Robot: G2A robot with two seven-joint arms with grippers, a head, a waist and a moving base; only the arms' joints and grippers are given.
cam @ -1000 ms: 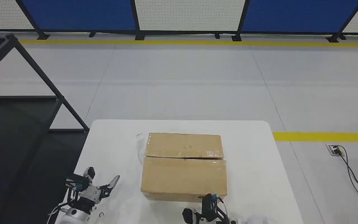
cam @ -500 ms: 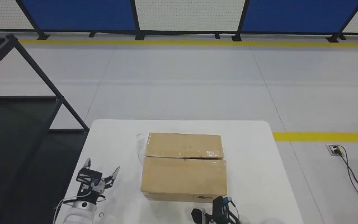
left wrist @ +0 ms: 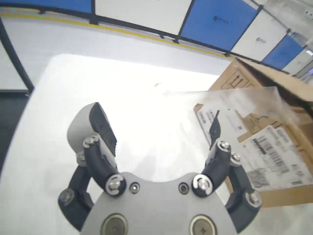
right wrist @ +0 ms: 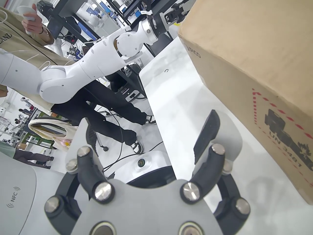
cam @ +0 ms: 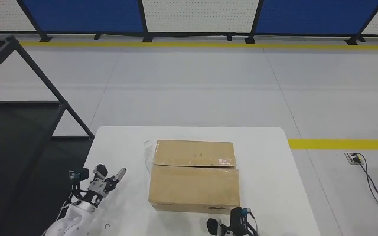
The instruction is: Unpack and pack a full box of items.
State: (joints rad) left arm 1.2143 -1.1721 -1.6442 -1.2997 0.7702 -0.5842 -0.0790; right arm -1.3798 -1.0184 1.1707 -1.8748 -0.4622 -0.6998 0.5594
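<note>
A brown cardboard box (cam: pixel 194 175) lies mid-table, its two top flaps meeting along a seam. Its far flap (left wrist: pixel 271 75) is lifted slightly, and a loose strip of clear tape (left wrist: pixel 234 97) hangs off that corner. My left gripper (cam: pixel 110 174) hovers open over the table left of the box, nothing between its fingers (left wrist: pixel 156 116). My right gripper (cam: pixel 225 222) is open at the table's near edge, just in front of the box's near side (right wrist: pixel 244 40), and holds nothing (right wrist: pixel 150 123).
The white table (cam: pixel 266 153) has bare room on both sides of the box. A black frame (cam: pixel 35 76) stands off its left side. In the right wrist view my left arm (right wrist: pixel 127 42) stretches over the table's corner.
My left gripper has turned and moved a little farther from the near edge. My right gripper has shifted to the right along the box's near side.
</note>
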